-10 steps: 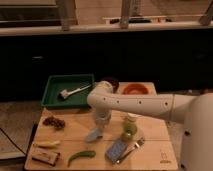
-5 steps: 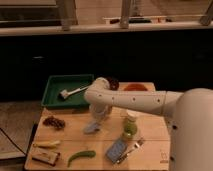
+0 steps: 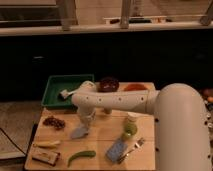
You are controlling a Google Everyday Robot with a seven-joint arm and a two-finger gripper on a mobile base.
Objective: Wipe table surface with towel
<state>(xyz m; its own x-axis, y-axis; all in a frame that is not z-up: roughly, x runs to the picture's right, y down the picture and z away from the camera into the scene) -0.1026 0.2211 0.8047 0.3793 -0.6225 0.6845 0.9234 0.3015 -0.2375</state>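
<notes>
Wooden bench [image 3: 102, 136]: light top, everything sits on it.
Tool [image 3: 86, 121]: on the white arm [image 3: 117, 101], pointing down over the left-centre of the bench, touching the towel's upper edge.
Tool state: shut; cannot tell whether it grips the towel.
Towel [image 3: 79, 133]: pale grey, crumpled, lying on the bench directly under the tool.
Green tray [image 3: 55, 92]: back left corner, behind the arm.
Green pepper [image 3: 81, 156]: front edge, apart from the towel.

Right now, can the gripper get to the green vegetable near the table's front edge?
Probably yes. The gripper is low at the towel, and the green vegetable lies just in front of it on the table, with only bare wood between them.
</notes>
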